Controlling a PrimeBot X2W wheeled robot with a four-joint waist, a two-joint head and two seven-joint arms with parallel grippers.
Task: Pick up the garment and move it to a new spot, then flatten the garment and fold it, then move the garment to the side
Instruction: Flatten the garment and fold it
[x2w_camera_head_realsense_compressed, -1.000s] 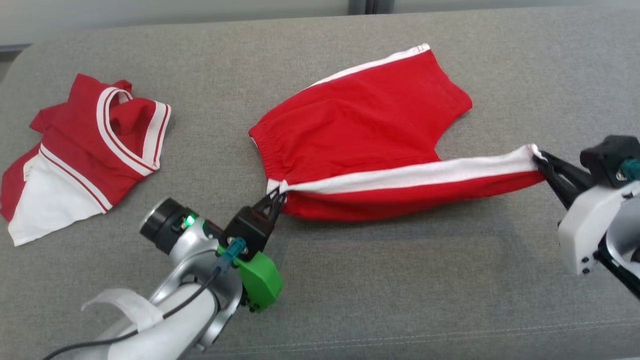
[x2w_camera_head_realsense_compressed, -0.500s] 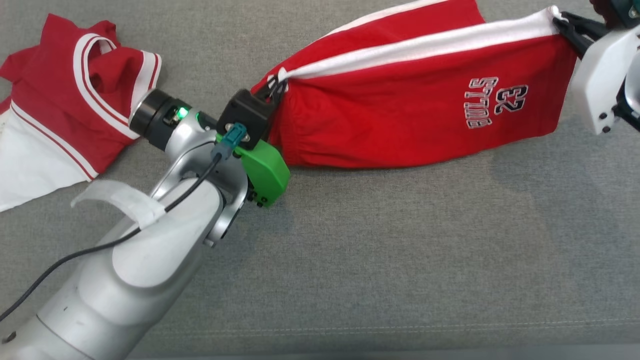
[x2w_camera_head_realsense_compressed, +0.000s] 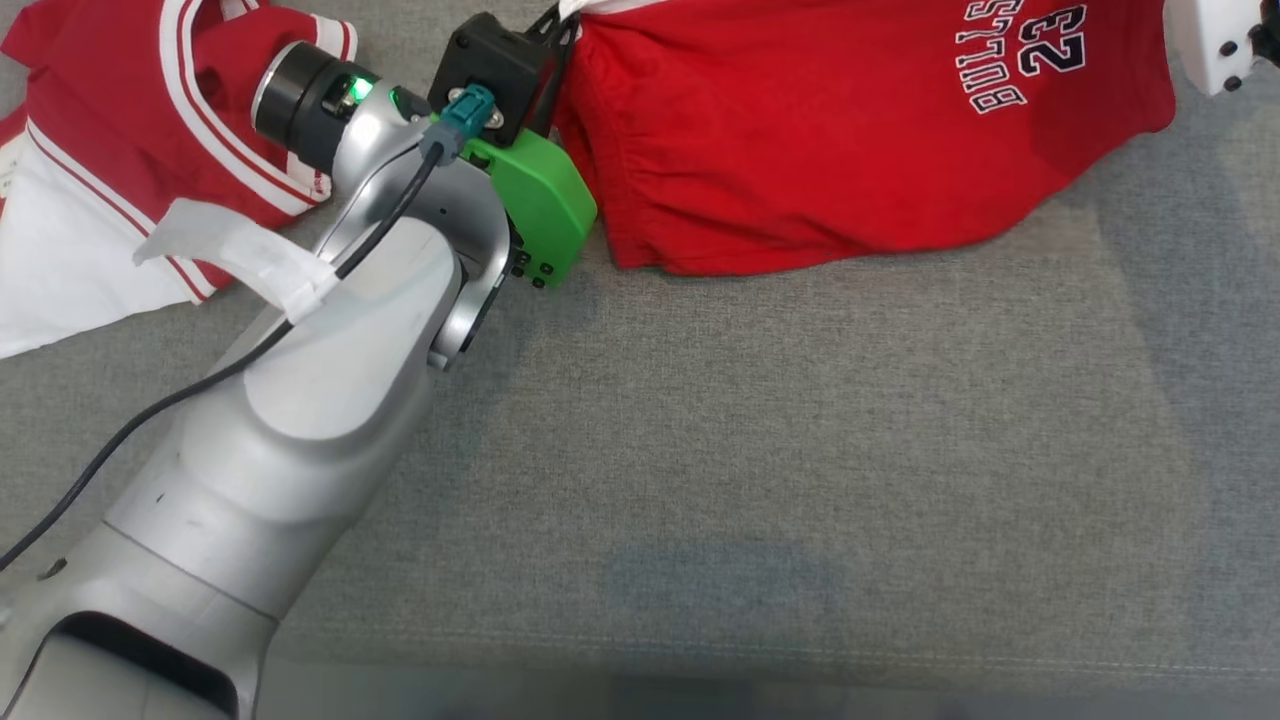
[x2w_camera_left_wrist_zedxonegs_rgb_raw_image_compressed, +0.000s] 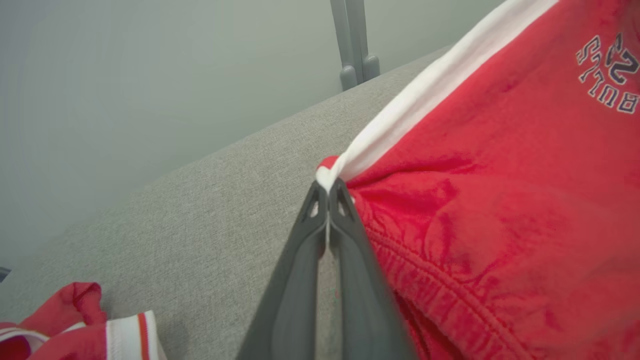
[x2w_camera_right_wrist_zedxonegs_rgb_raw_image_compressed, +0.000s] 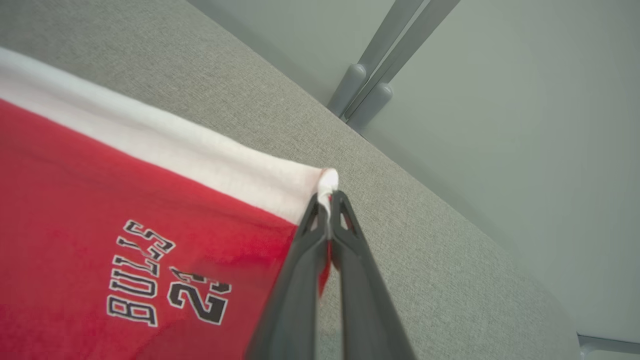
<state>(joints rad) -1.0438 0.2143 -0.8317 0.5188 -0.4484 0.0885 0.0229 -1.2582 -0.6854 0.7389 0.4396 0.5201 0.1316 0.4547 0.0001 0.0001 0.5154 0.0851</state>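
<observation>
The garment is a pair of red shorts (x2w_camera_head_realsense_compressed: 850, 150) with a white side stripe and a "BULLS 23" print. It hangs stretched between both grippers, and its lower edge rests on the grey cushion. My left gripper (x2w_camera_head_realsense_compressed: 562, 25) is shut on the waistband end of the stripe; in the left wrist view its fingers (x2w_camera_left_wrist_zedxonegs_rgb_raw_image_compressed: 327, 187) pinch a bunched white corner of the shorts (x2w_camera_left_wrist_zedxonegs_rgb_raw_image_compressed: 500, 200). My right gripper (x2w_camera_right_wrist_zedxonegs_rgb_raw_image_compressed: 329, 197) is shut on the leg-hem corner of the shorts (x2w_camera_right_wrist_zedxonegs_rgb_raw_image_compressed: 125, 210). The right arm's white housing (x2w_camera_head_realsense_compressed: 1205, 45) sits at the head view's top right corner.
A red and white jersey (x2w_camera_head_realsense_compressed: 120, 130) lies crumpled at the left, partly behind my left wrist, and shows again as the jersey (x2w_camera_left_wrist_zedxonegs_rgb_raw_image_compressed: 75, 330). The grey cushion (x2w_camera_head_realsense_compressed: 800, 450) stretches wide in front. Grey metal posts (x2w_camera_right_wrist_zedxonegs_rgb_raw_image_compressed: 370, 85) stand behind the cushion's far edge, against a pale wall.
Both grippers have moved the stripe edge, so the shorts now hang with the printed side facing me. The head view has also shifted, carrying everything toward its top.
</observation>
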